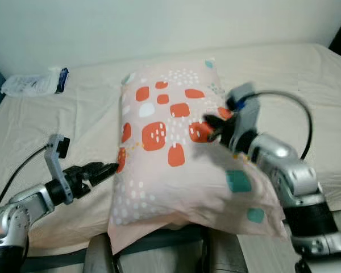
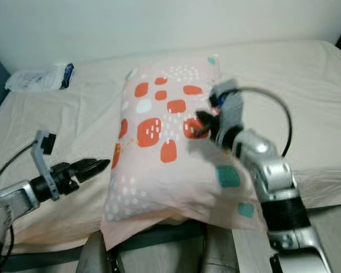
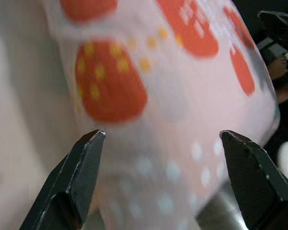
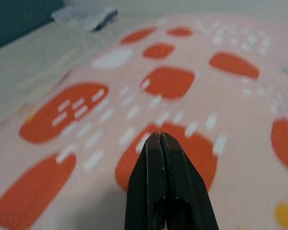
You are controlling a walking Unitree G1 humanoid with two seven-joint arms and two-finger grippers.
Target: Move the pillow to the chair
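The pillow [image 1: 170, 153] overhung the bed [image 1: 79, 114], its side between the left gripper's [image 3: 161, 143] spread jaws, while the right gripper [image 4: 159, 139] moved above the pillow with jaws together.

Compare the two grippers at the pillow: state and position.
The left gripper has its fingers spread wide, while the right gripper has its fingers pressed together. The left gripper is at the pillow's left edge, low down near the bed; the right gripper is above the pillow's upper face, over an orange patch. Both point at the pillow. The right one pinches no fabric.
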